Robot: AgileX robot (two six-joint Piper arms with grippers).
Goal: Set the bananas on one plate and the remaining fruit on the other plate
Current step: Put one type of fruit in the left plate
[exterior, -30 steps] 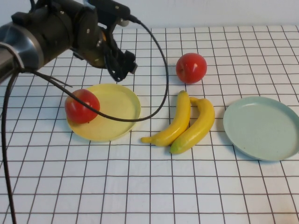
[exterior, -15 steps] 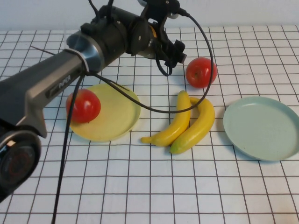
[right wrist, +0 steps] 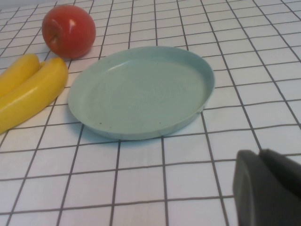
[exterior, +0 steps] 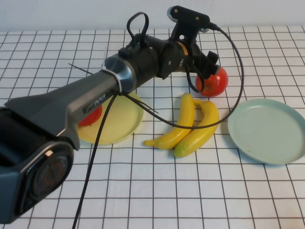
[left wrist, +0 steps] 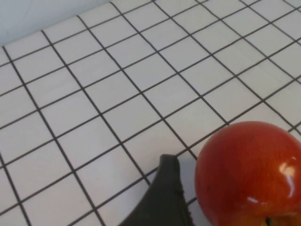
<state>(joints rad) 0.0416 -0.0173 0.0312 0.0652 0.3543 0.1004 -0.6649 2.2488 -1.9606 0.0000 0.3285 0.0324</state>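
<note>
left claw (exterior: pixel 208 67) half-hiding apple (exterior: pixel 215 81), right claw (right wrist: pixel 270 188) cropped

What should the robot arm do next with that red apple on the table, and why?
Probably lower the open left gripper around the loose apple and close. It hovers right at that apple, which sits on the table, not on the yellow plate with the other apple. The right gripper waits shut by the blue-green plate.
</note>
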